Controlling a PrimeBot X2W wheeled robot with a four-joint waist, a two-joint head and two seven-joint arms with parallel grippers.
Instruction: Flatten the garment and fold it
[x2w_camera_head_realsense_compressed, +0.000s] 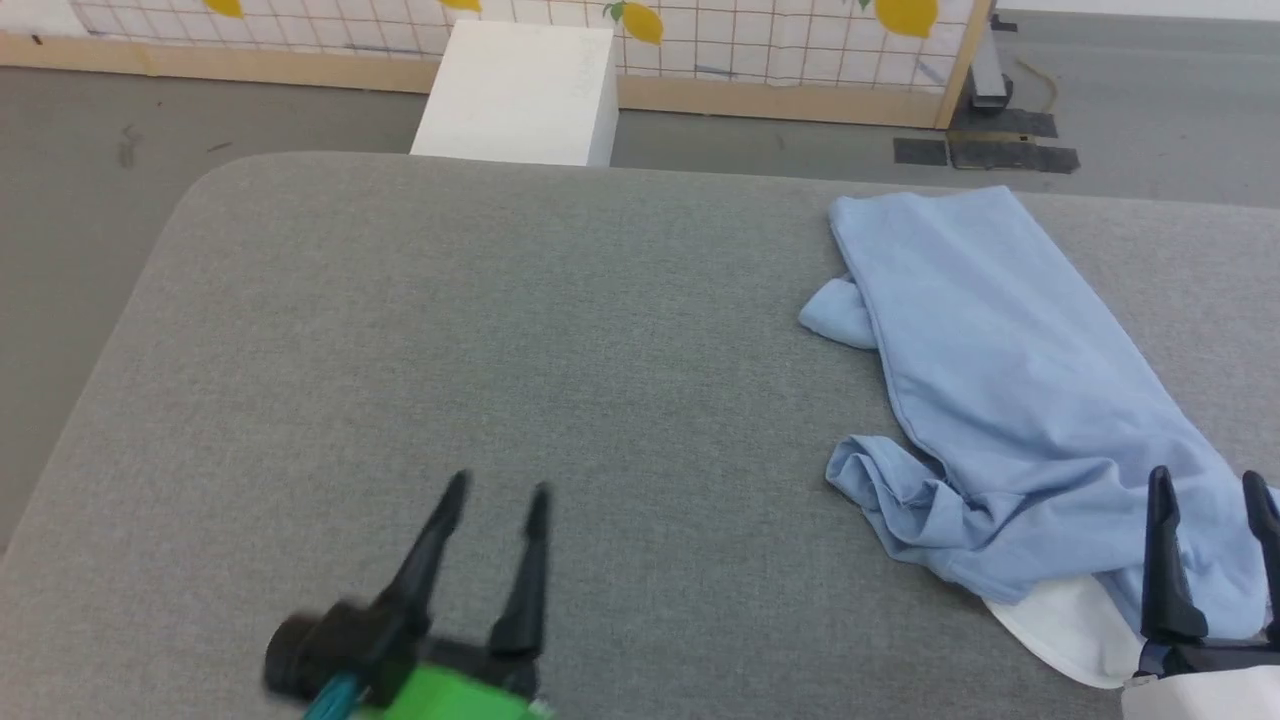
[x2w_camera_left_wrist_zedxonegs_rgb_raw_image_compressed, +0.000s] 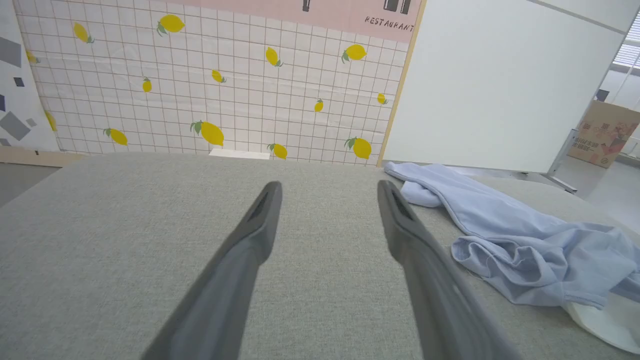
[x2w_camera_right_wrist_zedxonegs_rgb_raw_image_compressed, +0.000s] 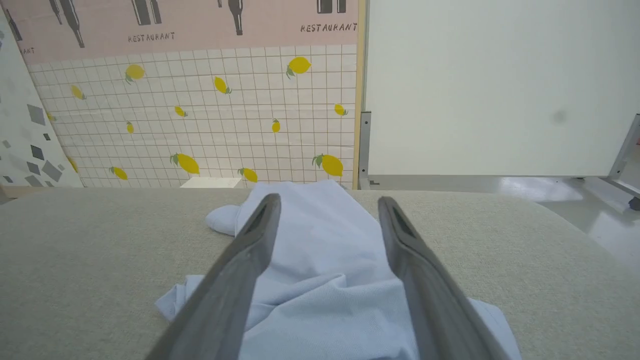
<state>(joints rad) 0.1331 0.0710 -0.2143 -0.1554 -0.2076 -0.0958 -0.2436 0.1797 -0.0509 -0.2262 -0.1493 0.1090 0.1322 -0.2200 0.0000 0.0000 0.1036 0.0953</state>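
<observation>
Starting at your left, the left fingers (x2w_camera_head_realsense_compressed: 430, 550) hang over the bare grey surface (x2w_camera_head_realsense_compressed: 330, 330) near its front edge. They're spread wide with nothing between them (in the left wrist view it's just grey weave in the gap). They sit well apart from the shirt.

Past the far edge, about the middle, a white box (x2w_camera_head_realsense_compressed: 520, 90) stands on the floor in front of the lemon-print panel (x2w_camera_head_realsense_compressed: 780, 40).

Moving right, the garment (x2w_camera_head_realsense_compressed: 1000, 370) lies on the right part of the surface. It's a long light blue strip running from the far edge down toward the near right corner. One sleeve (x2w_camera_head_realsense_compressed: 838, 315) pokes out on its left side near the far end. The near end is bunched into wrinkles, and some of the white inside (x2w_camera_head_realsense_compressed: 1060, 625) shows at the front.

At the far right, your right fingers (x2w_camera_head_realsense_compressed: 1160, 560) are also wide open, over that near end of the garment. In the right wrist view the blue cloth runs under and between them, gripped by neither. I can't tell if the tips touch it.
</observation>
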